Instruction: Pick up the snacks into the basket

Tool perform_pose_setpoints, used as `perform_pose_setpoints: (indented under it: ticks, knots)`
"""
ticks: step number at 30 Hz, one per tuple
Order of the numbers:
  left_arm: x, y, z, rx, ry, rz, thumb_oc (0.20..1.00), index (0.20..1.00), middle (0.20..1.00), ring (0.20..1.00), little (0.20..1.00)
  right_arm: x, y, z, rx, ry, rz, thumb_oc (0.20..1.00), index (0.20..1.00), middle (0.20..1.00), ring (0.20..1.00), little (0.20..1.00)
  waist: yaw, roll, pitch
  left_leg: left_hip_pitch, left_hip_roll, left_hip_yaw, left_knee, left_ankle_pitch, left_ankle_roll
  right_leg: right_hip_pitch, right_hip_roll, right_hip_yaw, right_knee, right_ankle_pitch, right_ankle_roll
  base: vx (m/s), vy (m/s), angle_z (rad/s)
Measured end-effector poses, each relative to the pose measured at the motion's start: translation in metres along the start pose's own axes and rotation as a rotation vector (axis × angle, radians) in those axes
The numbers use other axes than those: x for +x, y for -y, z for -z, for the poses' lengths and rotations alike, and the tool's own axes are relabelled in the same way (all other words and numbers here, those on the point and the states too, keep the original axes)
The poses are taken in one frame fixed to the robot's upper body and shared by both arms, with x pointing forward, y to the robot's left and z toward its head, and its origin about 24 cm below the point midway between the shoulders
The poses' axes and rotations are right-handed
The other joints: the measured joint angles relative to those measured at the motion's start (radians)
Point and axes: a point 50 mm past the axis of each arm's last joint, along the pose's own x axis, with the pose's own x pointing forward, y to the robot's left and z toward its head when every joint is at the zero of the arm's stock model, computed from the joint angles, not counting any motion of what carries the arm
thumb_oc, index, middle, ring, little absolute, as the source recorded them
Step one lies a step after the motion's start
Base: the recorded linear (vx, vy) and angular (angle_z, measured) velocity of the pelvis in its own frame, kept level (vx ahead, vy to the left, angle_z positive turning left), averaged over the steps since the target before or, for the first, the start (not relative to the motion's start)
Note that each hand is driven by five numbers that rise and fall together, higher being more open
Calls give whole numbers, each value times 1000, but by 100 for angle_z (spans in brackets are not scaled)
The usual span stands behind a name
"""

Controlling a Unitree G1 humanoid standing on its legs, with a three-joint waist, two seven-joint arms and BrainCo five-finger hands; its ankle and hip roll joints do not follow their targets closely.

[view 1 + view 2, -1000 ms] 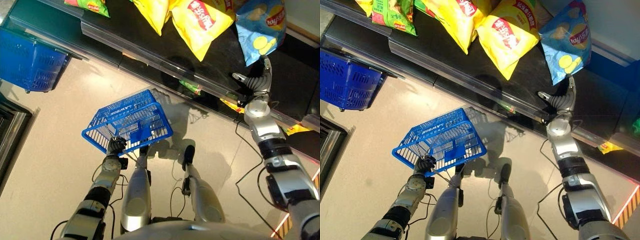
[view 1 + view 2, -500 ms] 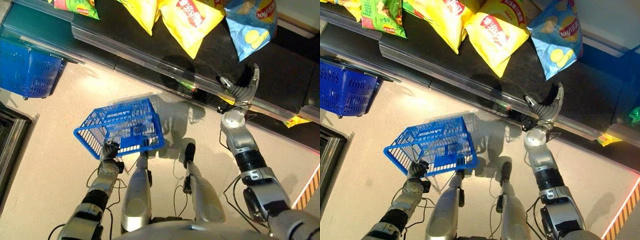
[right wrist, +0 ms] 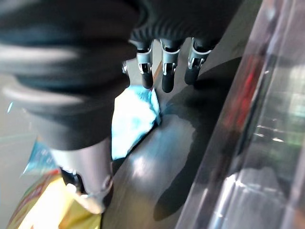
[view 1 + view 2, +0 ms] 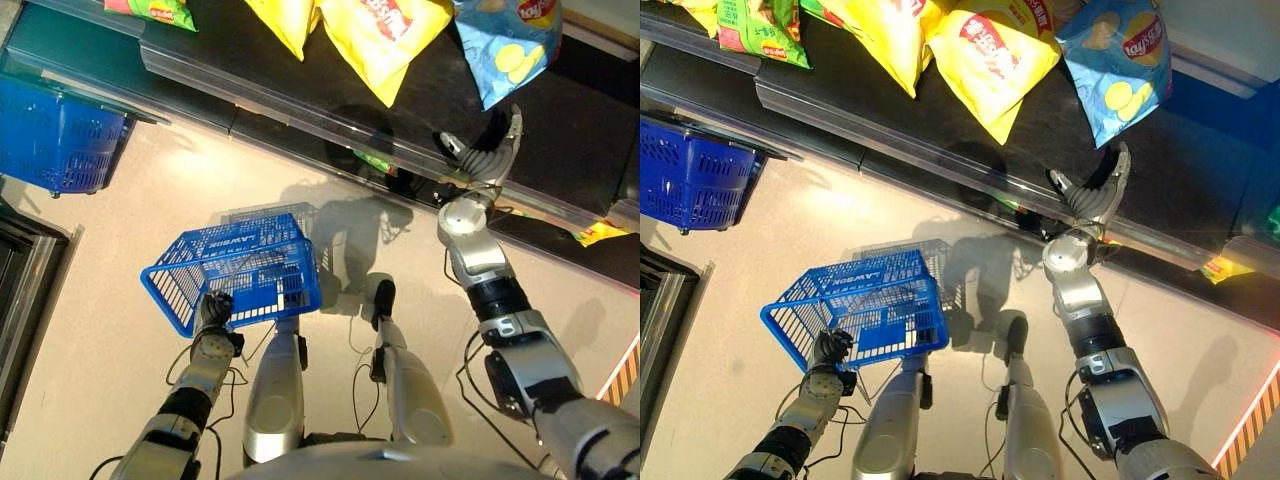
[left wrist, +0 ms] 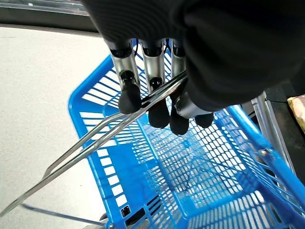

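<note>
The left robot hand (image 5: 157, 90) is curling round the wire handle (image 5: 95, 138) of the seemingly empty blue basket (image 4: 235, 268), while the right robot hand (image 4: 1092, 195), fingers spread, is reaching toward the blue snack bag (image 4: 1118, 62) lying on the far shelf (image 4: 420, 110), nothing collected yet
</note>
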Motion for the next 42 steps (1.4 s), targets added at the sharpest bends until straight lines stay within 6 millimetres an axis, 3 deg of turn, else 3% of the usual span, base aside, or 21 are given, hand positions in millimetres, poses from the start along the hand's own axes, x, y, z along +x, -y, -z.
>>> perform_pose_setpoints:
  ticks: [8, 23, 26, 32, 38, 42]
  knots:
    - [0, 0, 0, 3, 0, -6, 200, 200, 200, 200, 200, 10, -9, -14, -22, 33, -20, 1000, 1000, 1000, 1000, 1000, 3, 0, 0, -15, -3, 0, 0, 4, 4, -12, -3, 0, 0, 3, 2, 3, 2, 1]
    - [0, 1, -1, 9, 5, -12, 200, 200, 200, 200, 200, 10, -7, -14, -30, 43, -6, 1000, 1000, 1000, 1000, 1000, 6, -1, 0, -21, -3, -4, 0, 4, 4, -15, -3, -8, 0, 3, 2, 0, 0, 0]
    - [1, 0, -3, 5, 8, -21, 200, 200, 200, 200, 200, 1, 1, -14, 14, 59, 3, 1000, 1000, 1000, 1000, 1000, 0, -2, 1, -29, -3, -7, 0, 4, 4, -21, -2, -12, 0, 3, 2, 1, -3, 1]
    - [9, -6, -11, 5, 1, -53, 200, 200, 200, 200, 200, -24, 29, 15, -9, 35, -14, 1000, 1000, 1000, 1000, 1000, -11, -14, 9, -29, -3, -10, 1, 5, 6, -17, -4, -18, 0, 3, 2, 0, 0, 0]
    - [14, -16, -28, 168, 95, -71, 200, 200, 200, 200, 200, -29, 62, 43, -74, -18, -2, 1000, 1000, 1000, 1000, 1000, -55, -48, 20, -11, -3, -23, 0, 7, 4, 6, -2, -25, 0, 4, 2, 5, -8, 3]
    - [17, -21, -37, 237, 135, -84, 200, 200, 200, 200, 200, -28, 76, 47, -92, -19, 15, 1000, 1000, 1000, 1000, 1000, -83, -65, 20, -12, -2, -20, 0, 9, 4, 4, -1, -24, 0, 8, 3, 1, -10, -1]
